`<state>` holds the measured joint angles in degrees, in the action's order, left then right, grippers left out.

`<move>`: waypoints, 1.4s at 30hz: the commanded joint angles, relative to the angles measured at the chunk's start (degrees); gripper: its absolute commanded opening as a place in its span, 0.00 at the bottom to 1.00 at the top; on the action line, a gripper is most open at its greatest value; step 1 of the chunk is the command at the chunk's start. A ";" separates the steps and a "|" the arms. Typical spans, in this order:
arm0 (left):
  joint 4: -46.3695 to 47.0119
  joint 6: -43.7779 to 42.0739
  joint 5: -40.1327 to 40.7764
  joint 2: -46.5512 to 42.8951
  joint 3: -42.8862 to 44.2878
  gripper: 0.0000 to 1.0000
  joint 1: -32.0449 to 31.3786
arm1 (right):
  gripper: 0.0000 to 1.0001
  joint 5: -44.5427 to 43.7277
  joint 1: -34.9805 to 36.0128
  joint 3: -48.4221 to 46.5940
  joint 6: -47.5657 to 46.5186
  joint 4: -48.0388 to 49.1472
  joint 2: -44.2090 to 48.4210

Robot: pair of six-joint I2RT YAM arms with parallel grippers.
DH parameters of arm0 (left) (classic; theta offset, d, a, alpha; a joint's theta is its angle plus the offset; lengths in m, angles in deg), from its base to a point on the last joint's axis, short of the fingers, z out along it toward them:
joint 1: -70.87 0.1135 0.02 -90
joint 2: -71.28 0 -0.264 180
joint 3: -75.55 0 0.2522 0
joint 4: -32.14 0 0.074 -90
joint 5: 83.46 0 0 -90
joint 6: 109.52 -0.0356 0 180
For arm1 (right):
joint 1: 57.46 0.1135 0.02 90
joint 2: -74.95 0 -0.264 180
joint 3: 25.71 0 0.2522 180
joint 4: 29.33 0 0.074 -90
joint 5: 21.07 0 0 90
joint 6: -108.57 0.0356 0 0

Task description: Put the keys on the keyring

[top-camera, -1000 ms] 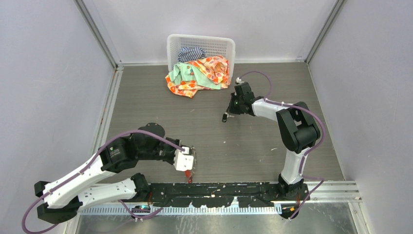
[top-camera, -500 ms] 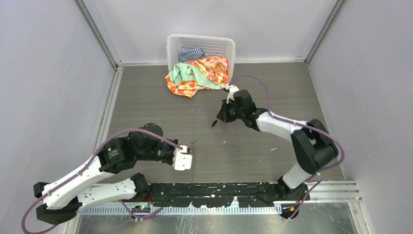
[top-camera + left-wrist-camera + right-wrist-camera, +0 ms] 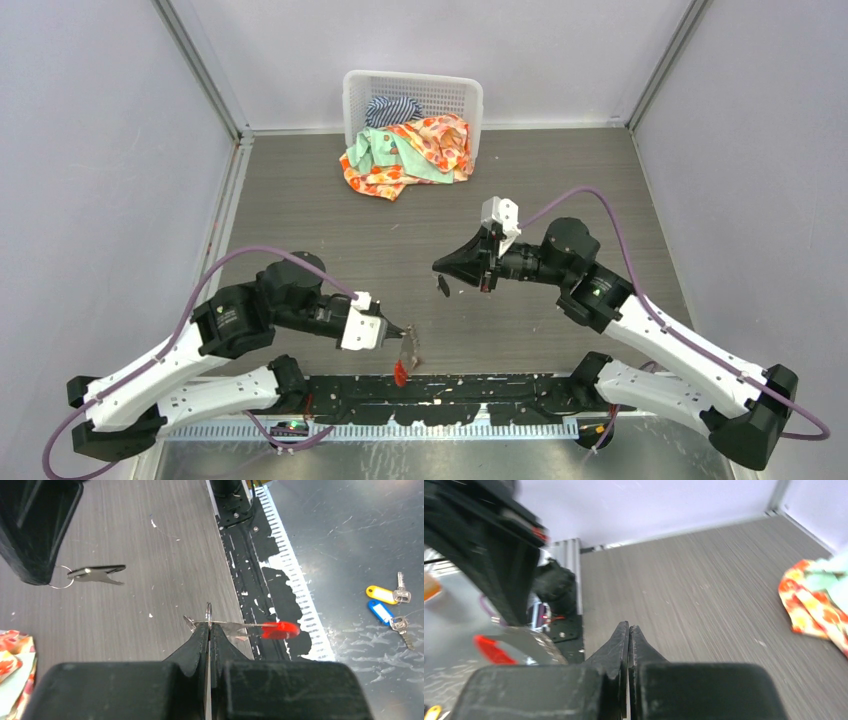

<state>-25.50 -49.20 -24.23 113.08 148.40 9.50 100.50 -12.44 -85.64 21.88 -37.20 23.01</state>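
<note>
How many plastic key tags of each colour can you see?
red tag: 1
yellow tag: 1
blue tag: 1
black tag: 1
Total: 4

The keyring (image 3: pixel 227 626) is silvery, its tag (image 3: pixel 280 629) red; the key (image 3: pixel 97 573) is black-tagged. At the right edge lie a yellow tag (image 3: pixel 382 594) and a blue tag (image 3: pixel 381 612). Top centre, a white basket (image 3: pixel 412 90) spills orange-flowered cloth (image 3: pixel 430 145), mint cloth (image 3: pixel 385 155) and navy-striped cloth (image 3: pixel 390 108).
</note>
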 commanded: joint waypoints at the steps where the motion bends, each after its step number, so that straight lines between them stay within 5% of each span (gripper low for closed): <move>1: 6.94 3.74 -5.58 1.97 1.81 0.00 0.10 | 0.01 5.87 4.59 -5.38 -1.13 -1.99 1.23; 8: 10.15 7.31 -9.31 2.86 2.88 0.00 0.13 | 0.01 4.73 13.13 -12.01 -8.63 -12.98 -0.82; 42: 5.79 0.81 -13.87 2.32 3.95 0.00 0.25 | 0.01 9.40 18.71 -13.39 -9.98 -9.50 -3.66</move>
<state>-20.43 -47.14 -36.10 116.40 150.04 9.50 108.54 5.85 -96.33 12.00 -50.22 18.77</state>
